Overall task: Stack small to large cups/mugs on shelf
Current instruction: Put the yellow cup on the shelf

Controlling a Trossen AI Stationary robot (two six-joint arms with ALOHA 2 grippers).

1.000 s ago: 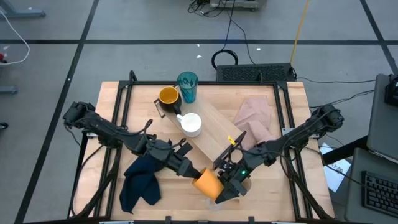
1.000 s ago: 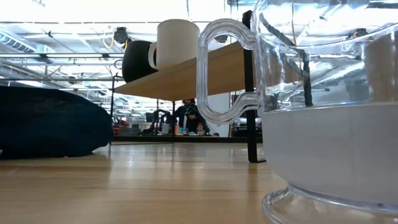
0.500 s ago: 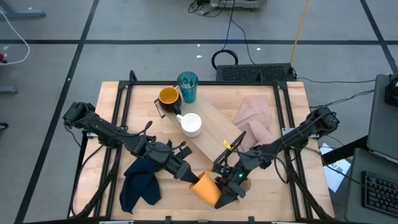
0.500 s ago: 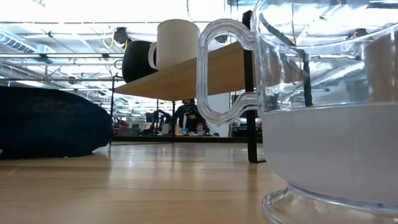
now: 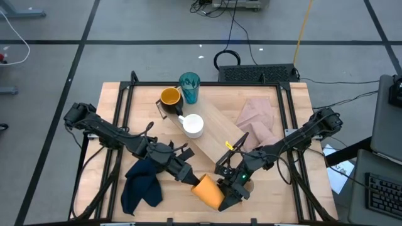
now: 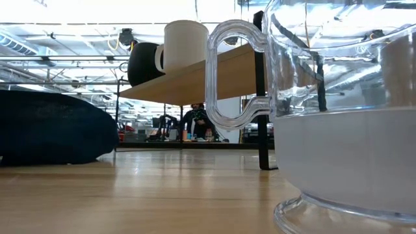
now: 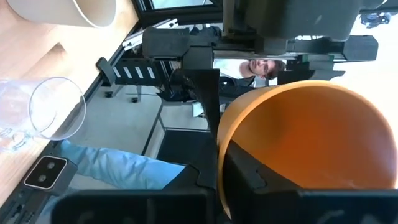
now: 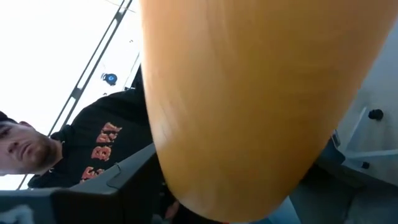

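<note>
We hold the small orange cup (image 5: 208, 190) tilted between both claws near the shelf (image 5: 210, 135), left gripper (image 5: 192, 179) pinching its rim, right gripper (image 5: 227, 191) spread around its body.

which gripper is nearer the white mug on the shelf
Left. The left gripper sits below the white mug; the right gripper is farther, lower and to its right.

A: Where was room near the shelf (image 5: 210, 135)?
B: Its middle and near end lay bare. The white mug (image 5: 192, 125), yellow mug (image 5: 169, 97) and teal tumbler (image 5: 189, 87) crowded its far end; a pinkish cloth (image 5: 258, 119) lay beside it.
</note>
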